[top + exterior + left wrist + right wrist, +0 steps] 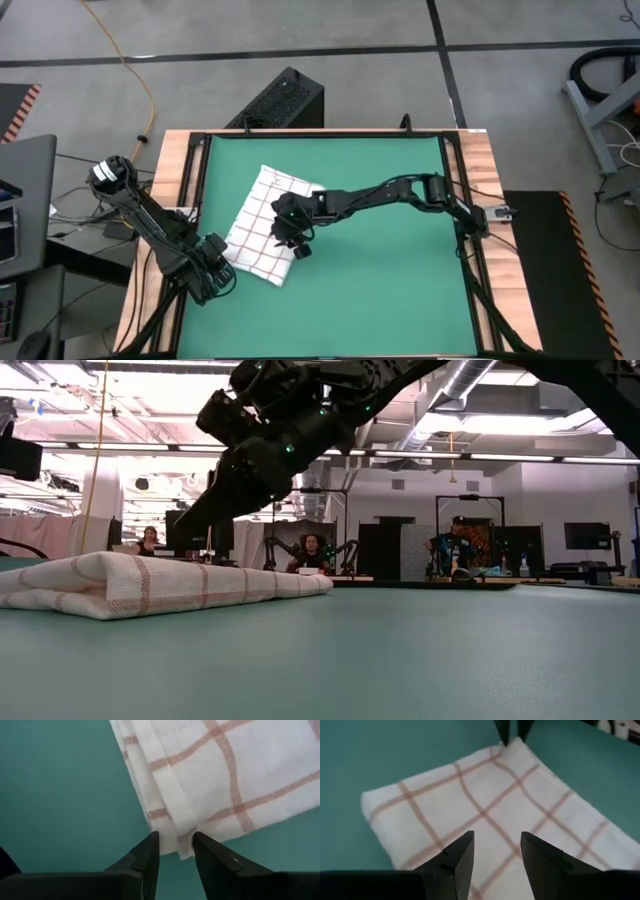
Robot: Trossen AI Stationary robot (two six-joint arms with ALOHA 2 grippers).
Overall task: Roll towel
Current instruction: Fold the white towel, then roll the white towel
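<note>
The towel (262, 225), white with a thin red check, lies folded into a thick flat oblong on the green mat (400, 260), left of the middle. In the low view the towel (150, 585) rests flat as several layers. My left gripper (176, 845) is open at the towel's near-left corner (182, 842), slanting steeply down, one fingertip on each side of the layered corner. My right gripper (497, 845) is open and hovers over the towel's right part (485, 815), slanting down from the table's right. It has nothing between its fingers. My left gripper's fingertips (150, 845) stand on either side of the towel's near-left corner (182, 842), where several layers end. I cannot tell whether they touch the cloth. The towel lies flat on the mat.
Wooden table edges and a black frame (195, 190) border the mat. A black box (280, 100) stands beyond the far edge. The mat's right half (400, 260) is open green surface. In the low view people (312, 550) sit in the room behind.
</note>
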